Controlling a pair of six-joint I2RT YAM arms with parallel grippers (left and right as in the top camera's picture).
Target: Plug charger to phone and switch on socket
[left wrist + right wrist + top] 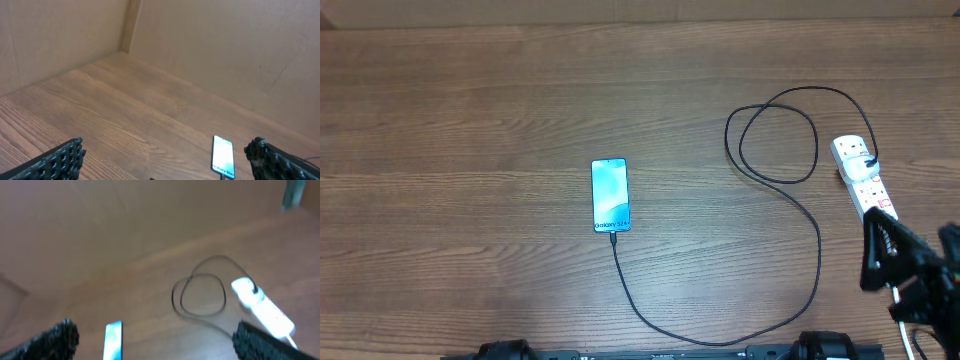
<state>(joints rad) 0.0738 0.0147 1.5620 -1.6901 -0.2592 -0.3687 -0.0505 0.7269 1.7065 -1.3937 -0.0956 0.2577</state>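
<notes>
The phone lies flat, screen up and lit, at the centre of the overhead frame on the bench. Its long axis runs top to bottom, so the port edge faces the bottom of the frame. The charger meets that lower edge; the connector appears to be seated, though the joint is too small to confirm. From there the cable sweeps toward the bottom of the frame, rises on the right, forms a slack loop in the upper right and ends plugged into the upper end of the socket, which lies at the right edge. The loop takes up spare length, so no tension should act on the phone. The right fingers stand spread wide and empty just below the socket, in the lower right of the frame. They are too high for a press on one of the red-marked switches, judged to be the step not yet done. The switch state cannot be read from these views. The left fingers are also spread wide and empty, raised above the bench and well apart from the phone, which shows between them in the left wrist view.
</notes>
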